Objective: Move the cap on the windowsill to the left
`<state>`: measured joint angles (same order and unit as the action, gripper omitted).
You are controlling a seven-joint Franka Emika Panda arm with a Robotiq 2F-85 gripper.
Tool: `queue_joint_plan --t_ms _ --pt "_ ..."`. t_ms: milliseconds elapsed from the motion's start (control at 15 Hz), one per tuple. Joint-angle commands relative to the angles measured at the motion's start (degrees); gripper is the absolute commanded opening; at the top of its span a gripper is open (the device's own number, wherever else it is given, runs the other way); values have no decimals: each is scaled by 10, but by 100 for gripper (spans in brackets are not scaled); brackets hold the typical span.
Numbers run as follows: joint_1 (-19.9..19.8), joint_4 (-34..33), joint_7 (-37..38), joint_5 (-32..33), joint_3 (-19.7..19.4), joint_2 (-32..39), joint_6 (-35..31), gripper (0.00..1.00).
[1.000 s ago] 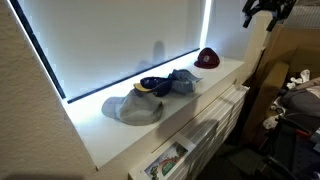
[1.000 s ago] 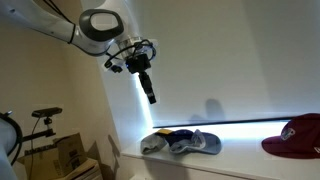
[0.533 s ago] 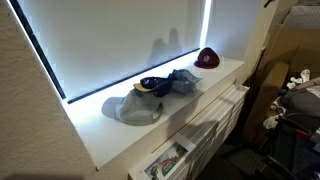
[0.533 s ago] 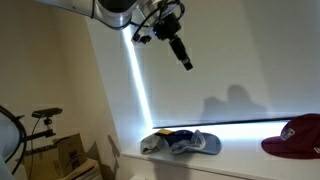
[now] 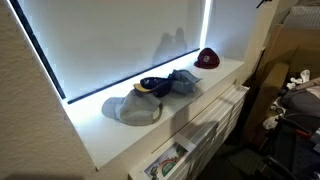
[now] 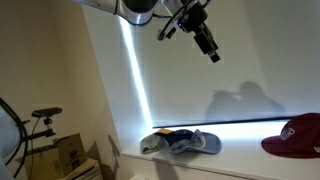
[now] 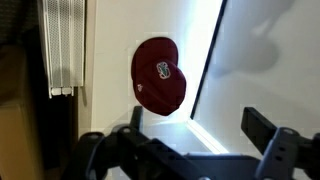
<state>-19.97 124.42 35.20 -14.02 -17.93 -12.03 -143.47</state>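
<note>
A maroon cap (image 5: pixel 207 58) with a white emblem lies at one end of the white windowsill (image 5: pixel 105 140). It also shows at the edge of an exterior view (image 6: pixel 298 135) and in the wrist view (image 7: pixel 160 75), seen from above. My gripper (image 6: pixel 213 55) hangs high in front of the lit blind, well above the sill, between the pile of caps and the maroon cap. In the wrist view its fingers (image 7: pixel 200 130) stand wide apart with nothing between them. It is almost out of the frame in an exterior view (image 5: pixel 265 3).
Three more caps lie together mid-sill: a grey one (image 5: pixel 133 108), a navy and yellow one (image 5: pixel 152 84) and a blue-grey one (image 5: pixel 183 80); the pile also shows in an exterior view (image 6: pixel 180 142). A white radiator (image 5: pixel 200 135) sits below. Clutter and boxes (image 5: pixel 295 95) stand beside it.
The arm has risen and swung along the window towards the maroon cap's side. It has almost left the top corner of one exterior view. The caps have not moved.
</note>
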Motion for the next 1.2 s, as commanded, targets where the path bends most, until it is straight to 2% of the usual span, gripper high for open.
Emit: queue_joint_plan --t_ms 0,267,467,867,1133 --pt "-4 -10 6 -7 3 14 -5 100" --pt "3 -158 13 -83 -25 152 105 100" --pt "-11 -257 32 -108 -29 242 141 100" --pt "-35 -443 115 -78 -25 427 192 100" --pt "-59 -549 157 -55 -14 549 265 100"
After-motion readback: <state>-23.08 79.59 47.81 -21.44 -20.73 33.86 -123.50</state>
